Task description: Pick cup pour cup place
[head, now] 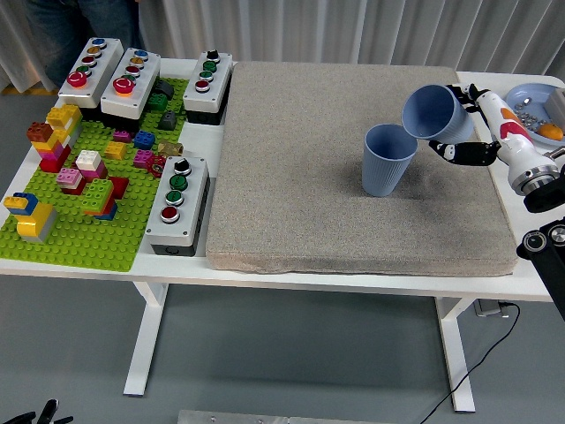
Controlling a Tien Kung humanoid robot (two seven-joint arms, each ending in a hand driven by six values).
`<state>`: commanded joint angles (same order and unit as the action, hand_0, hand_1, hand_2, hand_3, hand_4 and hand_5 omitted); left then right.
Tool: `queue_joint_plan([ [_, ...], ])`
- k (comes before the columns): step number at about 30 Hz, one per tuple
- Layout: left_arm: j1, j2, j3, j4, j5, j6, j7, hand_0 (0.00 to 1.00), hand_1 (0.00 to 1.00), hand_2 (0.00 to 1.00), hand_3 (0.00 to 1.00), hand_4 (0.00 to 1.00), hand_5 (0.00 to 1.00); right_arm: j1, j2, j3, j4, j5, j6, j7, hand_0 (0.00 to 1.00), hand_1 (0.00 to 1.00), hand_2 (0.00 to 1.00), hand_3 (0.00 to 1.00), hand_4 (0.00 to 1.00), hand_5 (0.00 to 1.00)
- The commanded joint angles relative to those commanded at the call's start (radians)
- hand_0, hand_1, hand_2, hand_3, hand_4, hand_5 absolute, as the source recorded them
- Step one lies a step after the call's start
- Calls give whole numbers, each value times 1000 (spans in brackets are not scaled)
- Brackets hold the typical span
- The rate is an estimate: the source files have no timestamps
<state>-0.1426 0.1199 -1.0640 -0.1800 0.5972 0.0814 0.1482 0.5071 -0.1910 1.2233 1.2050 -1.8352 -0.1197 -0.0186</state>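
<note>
the right hand [472, 124] comes in from the right edge of the frame, its fingers wrapped around a blue cup [433, 113] held in the air in the upper right. this held cup is tipped over toward the left, its open mouth facing left and up, its lower rim just above and right of the rim of a second blue cup [387, 160]. whether the two rims touch cannot be told. the second cup stands upright on the grey mat [353, 221] that covers most of the white tabletop [265, 269], right of the frame's centre. at the upper right corner a blue plate [528, 93] holds small items, one of them orange. on the left side lies a green building plate [79, 234] with coloured bricks, and four grey button boxes [177, 203] sit around it. a person in dark trousers [79, 22] stands at the upper left.
</note>
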Motion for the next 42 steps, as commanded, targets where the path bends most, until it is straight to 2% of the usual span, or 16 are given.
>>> queue_joint_plan([
  [17,0,0,1,0,0,0,0,719,656,732,654,480,976,1,-9,-23,12,-91,-38,11,785,605,498,595,582,2],
  [28,3,1,-1,0,4,0,1,719,655,732,655,481,975,0,-18,-53,9,-139,-84,13,791,606,497,590,571,2],
  [42,-2,2,-6,0,8,1,1,719,655,732,654,482,974,22,-55,-115,-11,-150,-120,20,796,605,495,584,561,2],
])
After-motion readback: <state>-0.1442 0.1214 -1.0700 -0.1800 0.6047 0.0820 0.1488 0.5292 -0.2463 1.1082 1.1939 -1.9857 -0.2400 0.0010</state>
